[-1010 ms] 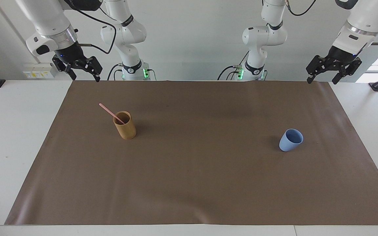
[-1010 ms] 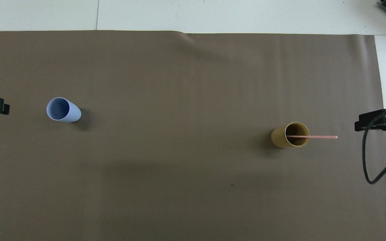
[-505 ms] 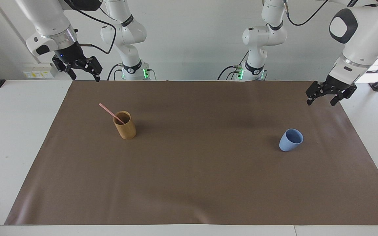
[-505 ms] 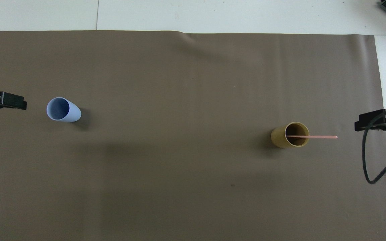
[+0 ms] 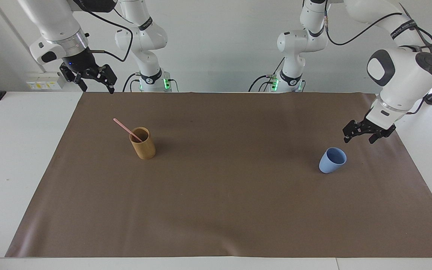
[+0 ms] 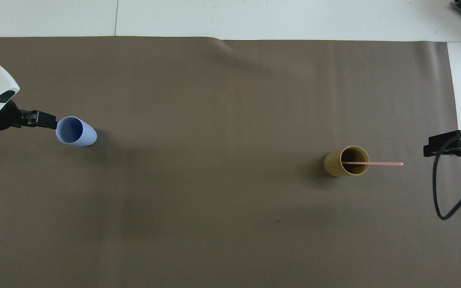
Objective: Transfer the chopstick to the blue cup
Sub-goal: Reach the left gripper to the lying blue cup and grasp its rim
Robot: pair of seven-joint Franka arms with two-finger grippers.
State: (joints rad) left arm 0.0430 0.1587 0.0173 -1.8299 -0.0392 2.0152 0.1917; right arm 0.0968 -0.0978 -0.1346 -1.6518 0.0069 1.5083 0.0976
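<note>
My left gripper [image 5: 363,135] just dropped low, jaws apart, empty, blue cup [image 5: 332,160] right below-beside. Right gripper [image 5: 95,82] waits, jaws apart; chopstick [image 5: 127,129] untouched in wooden cup [image 5: 143,144]. Guessing cup gets steadied first.

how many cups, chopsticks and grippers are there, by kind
cups: 2, the blue cup and the tan wooden cup
chopsticks: 1, the chopstick leaning in the tan wooden cup
grippers: 2, the left gripper and the right gripper, both open
total: 5

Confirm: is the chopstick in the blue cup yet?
No. The chopstick leans in the wooden cup; the blue cup looks empty.
</note>
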